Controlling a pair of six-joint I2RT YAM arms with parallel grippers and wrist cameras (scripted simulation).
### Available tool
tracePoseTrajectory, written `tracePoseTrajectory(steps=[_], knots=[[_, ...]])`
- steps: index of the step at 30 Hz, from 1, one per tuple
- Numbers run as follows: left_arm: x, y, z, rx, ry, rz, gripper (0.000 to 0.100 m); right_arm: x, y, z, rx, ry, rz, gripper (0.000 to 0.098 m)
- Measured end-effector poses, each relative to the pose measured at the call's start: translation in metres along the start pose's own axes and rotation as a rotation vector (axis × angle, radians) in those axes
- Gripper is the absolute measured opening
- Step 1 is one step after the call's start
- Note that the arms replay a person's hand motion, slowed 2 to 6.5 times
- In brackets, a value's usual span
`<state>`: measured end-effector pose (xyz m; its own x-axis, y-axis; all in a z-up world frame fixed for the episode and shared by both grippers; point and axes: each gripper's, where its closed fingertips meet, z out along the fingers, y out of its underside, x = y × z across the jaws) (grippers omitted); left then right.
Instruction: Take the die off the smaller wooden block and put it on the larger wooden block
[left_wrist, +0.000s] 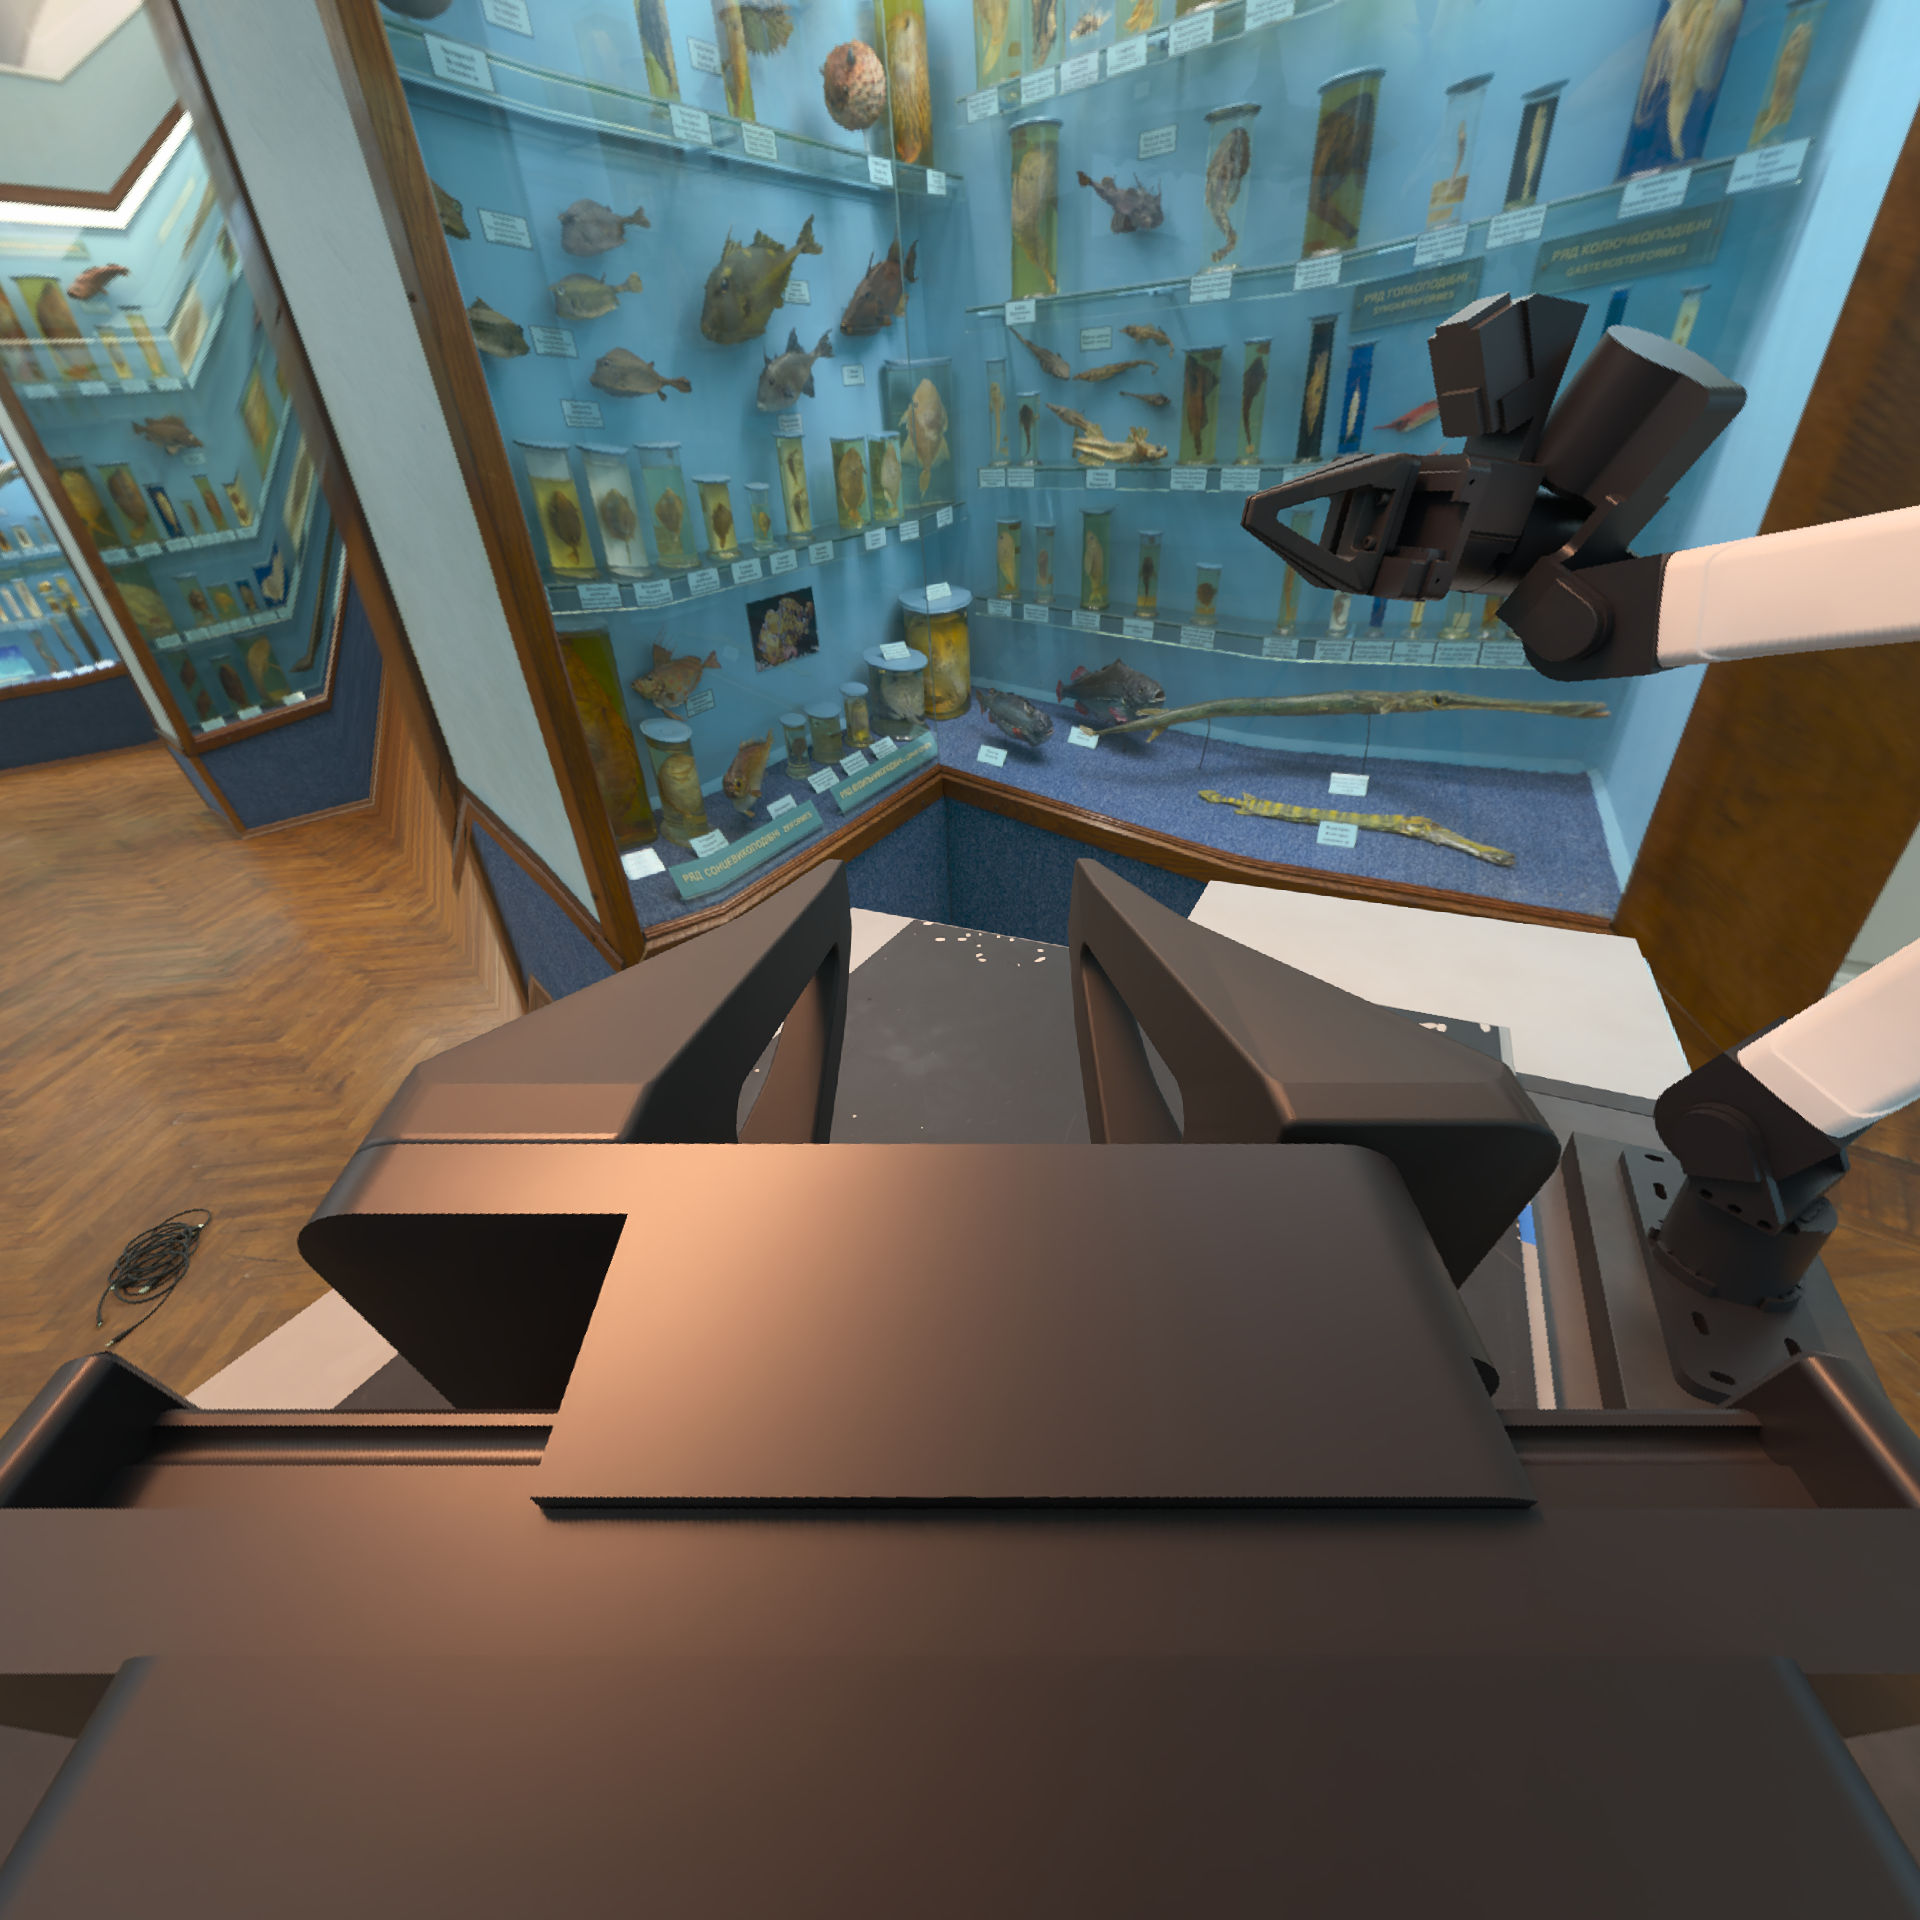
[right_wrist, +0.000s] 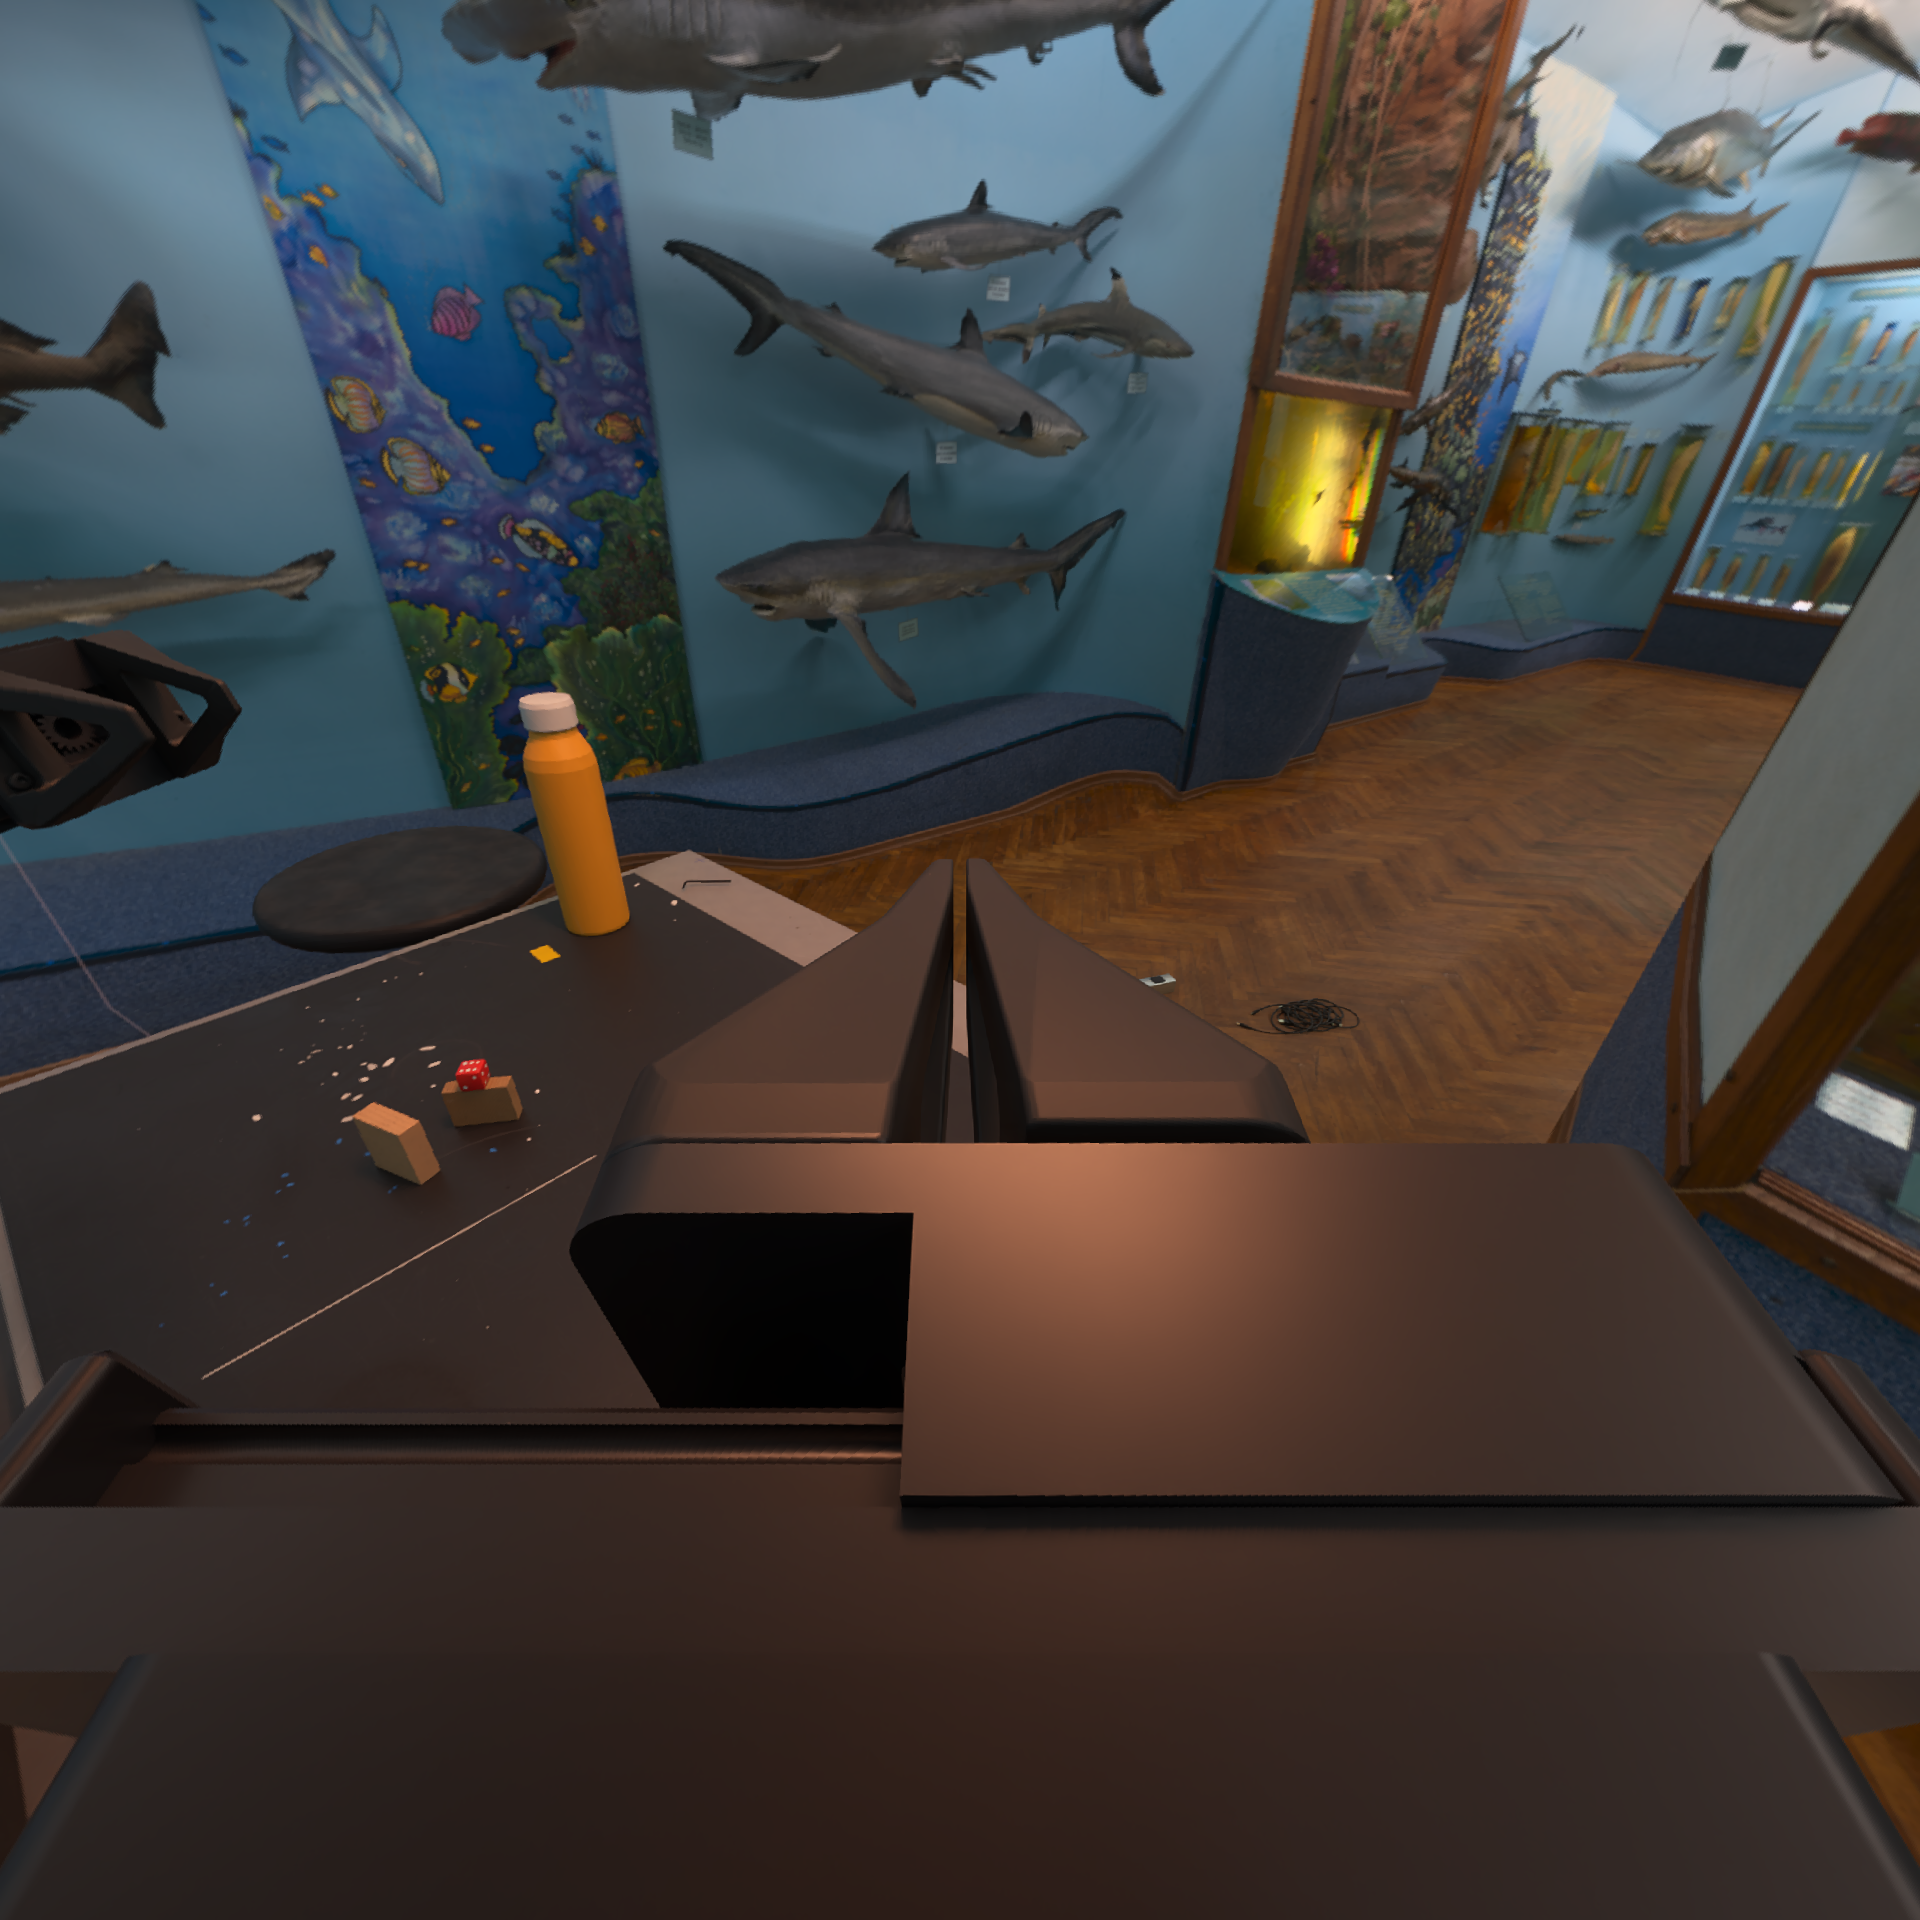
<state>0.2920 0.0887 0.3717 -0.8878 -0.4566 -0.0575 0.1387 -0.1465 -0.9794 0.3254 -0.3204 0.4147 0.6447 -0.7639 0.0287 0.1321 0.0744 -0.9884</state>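
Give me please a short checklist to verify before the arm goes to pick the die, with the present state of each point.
1. Red die sits on top of a wooden block: ok.
2. The other wooden block lies apart from it, top bare: ok.
3. Which block is the smaller one: cannot tell, their sizes look close from this angle.
4. Left pincer open and empty: ok.
5. Right pincer open for a grasp: not ok, its jaws are shut, nothing between them.
6. Orange bottle stands upright at the far table edge, away from the blocks: ok.
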Motion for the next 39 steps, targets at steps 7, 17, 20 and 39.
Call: tracePoseTrajectory(steps=[7, 17, 20, 39], knots=[[0.0, 0.003, 0.0, -0.011, -0.002, 0.004, 0.035, -0.004, 0.007, 0.017, -0.037, -0.051, -0.008, 0.002], [0.0, 0.009, 0.005, -0.045, -0.015, 0.026, 0.035, -0.011, 0.019, 0.045, -0.064, -0.13, -0.014, 0.0028], [0.001, 0.009, 0.007, -0.05, -0.017, 0.031, 0.035, -0.015, 0.024, 0.055, -0.074, -0.159, -0.013, 0.0034], [-0.015, 0.023, 0.016, -0.099, -0.086, 0.038, 0.036, -0.022, 0.076, 0.104, -0.15, -0.205, -0.078, 0.0088]])
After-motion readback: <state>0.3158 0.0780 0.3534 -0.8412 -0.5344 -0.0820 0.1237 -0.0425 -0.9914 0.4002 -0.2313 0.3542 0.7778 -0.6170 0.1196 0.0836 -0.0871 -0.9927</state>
